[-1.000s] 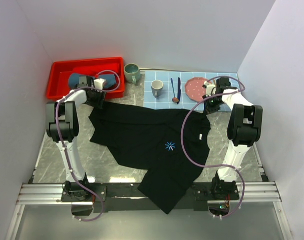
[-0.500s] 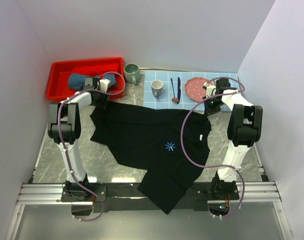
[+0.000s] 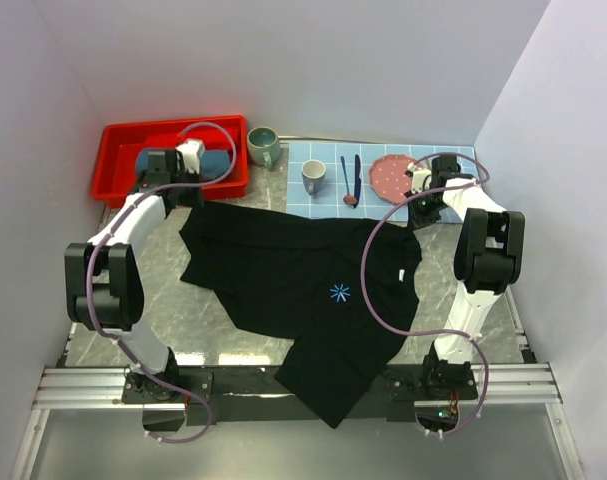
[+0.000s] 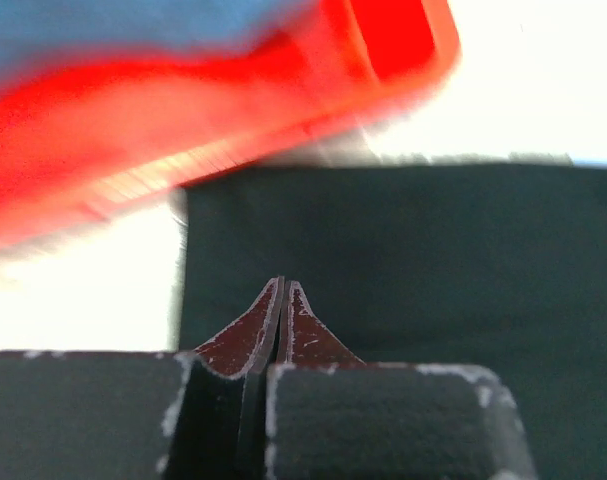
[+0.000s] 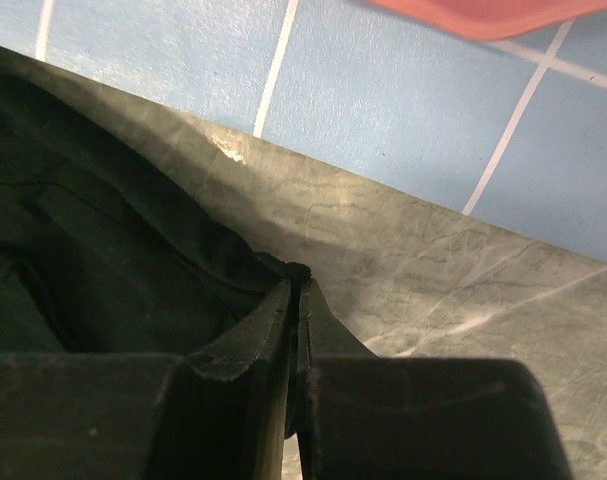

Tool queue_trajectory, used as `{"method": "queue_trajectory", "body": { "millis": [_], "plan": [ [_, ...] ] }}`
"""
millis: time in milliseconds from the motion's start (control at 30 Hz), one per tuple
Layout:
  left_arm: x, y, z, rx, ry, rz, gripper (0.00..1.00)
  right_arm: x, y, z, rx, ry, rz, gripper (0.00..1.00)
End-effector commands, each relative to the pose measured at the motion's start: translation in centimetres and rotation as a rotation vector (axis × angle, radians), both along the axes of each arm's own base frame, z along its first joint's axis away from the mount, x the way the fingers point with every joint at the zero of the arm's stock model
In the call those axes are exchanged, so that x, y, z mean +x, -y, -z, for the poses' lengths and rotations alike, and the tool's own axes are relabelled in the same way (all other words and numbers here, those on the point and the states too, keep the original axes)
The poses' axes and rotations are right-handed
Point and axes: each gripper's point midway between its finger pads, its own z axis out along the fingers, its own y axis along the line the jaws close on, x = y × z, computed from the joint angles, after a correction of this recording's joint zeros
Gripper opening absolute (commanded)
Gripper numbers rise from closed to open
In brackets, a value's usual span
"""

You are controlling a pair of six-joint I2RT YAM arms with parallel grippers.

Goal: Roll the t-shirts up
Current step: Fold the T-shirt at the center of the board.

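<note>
While the black t-shirt (image 3: 283,270) lies spread and unrolled across the middle of the table (image 3: 113,320), starburst logo (image 3: 339,292) facing up, its lower end hangs over the near edge between the two arm bases. Slate-blue rolled shirt (image 3: 219,168) sits in the red bin (image 3: 118,165) at far left, partly hidden behind my left arm. Right gripper (image 5: 296,272) is at the black shirt's far-right corner with jaws pinched on a raised fold of the cloth edge, just short of the blue-checked placemat (image 5: 383,110). Left gripper (image 4: 283,290) is at the shirt's far-left corner beside the bin's near wall, with pads pressed together and nothing between them. Black cloth lies under and ahead of the tips, but I can't tell if they touch it, since that wrist view is smeared. On the placemat I see a grey mug (image 3: 314,177), a spoon (image 3: 349,185), a blue knife (image 3: 358,176) and a pink plate (image 3: 390,175). A green mug (image 3: 263,146) stands between bin and placemat.
</note>
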Motion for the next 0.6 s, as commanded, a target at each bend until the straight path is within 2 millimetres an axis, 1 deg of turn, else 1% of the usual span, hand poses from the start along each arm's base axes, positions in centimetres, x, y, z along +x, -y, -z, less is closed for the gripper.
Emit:
{"method": "queue_trajectory", "body": {
  "millis": [0,133,233,267,333,433,533,567],
  "plan": [
    [-6.1,3.8,5.2,-0.203,-0.306,0.053,0.01,2.1,-0.5,-2.7,0.011,0.087,-0.013,0.00],
    [-8.0,5.2,6.7,-0.237,-0.387,0.074,0.01,2.4,-0.6,-2.7,0.016,0.089,-0.019,0.00],
    [-9.9,5.4,8.4,-0.227,-0.462,0.075,0.01,2.5,-0.6,-2.7,0.018,0.092,-0.022,0.00],
    [-10.3,5.2,9.1,-0.215,-0.489,0.064,0.01,2.6,-0.6,-2.7,0.018,0.092,-0.022,0.00],
    [-11.1,4.8,9.9,-0.195,-0.532,0.044,0.01,2.7,-0.7,-2.8,0.020,0.095,-0.025,0.00],
    [-11.7,3.7,10.2,-0.147,-0.543,0.005,0.01,2.8,-0.9,-2.7,0.024,0.094,-0.025,0.00],
    [-13.9,2.4,11.3,-0.080,-0.639,-0.029,0.01,2.9,-1.0,-2.9,0.025,0.096,-0.031,0.00],
    [-15.3,2.0,11.8,-0.058,-0.686,-0.040,0.01,2.8,-1.1,-2.9,0.025,0.096,-0.039,0.00]
  ]
}}
